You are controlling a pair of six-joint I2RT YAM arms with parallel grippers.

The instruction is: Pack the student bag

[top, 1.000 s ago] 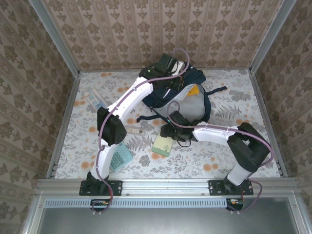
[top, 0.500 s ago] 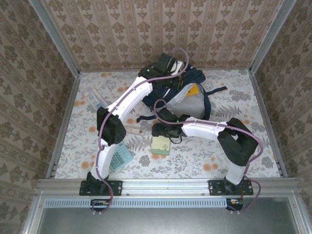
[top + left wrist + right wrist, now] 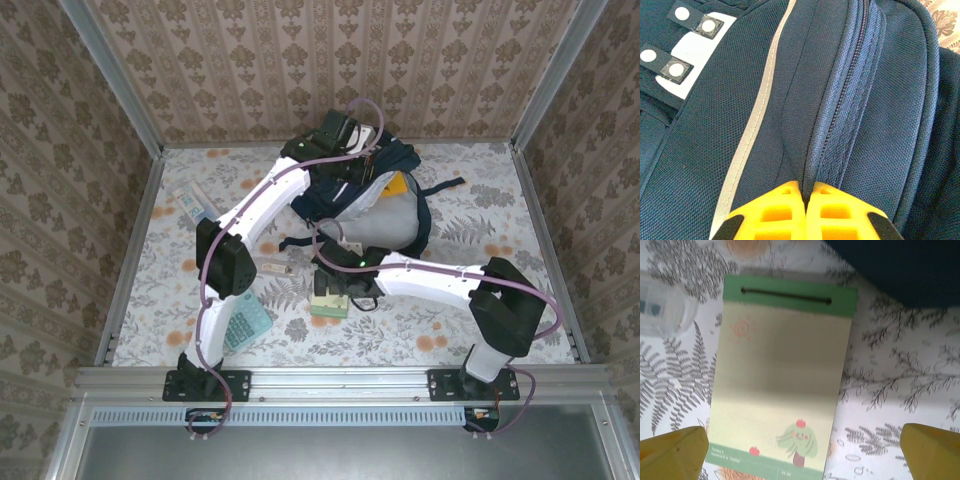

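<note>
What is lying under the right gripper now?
Under the right gripper, between its open jaws, a green-and-cream notepad with a tree drawing lies flat on the fern-patterned table. Whatever is beneath the notepad is covered and cannot be seen.

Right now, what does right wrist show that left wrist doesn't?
Right wrist: a green notepad lying flat on the floral table, the open right gripper over it, a clear case beside it. Left wrist: the left gripper shut on a fold of the student bag beside its zipper, plus a white stripe. Both: navy bag fabric, yellow fingers.
</note>
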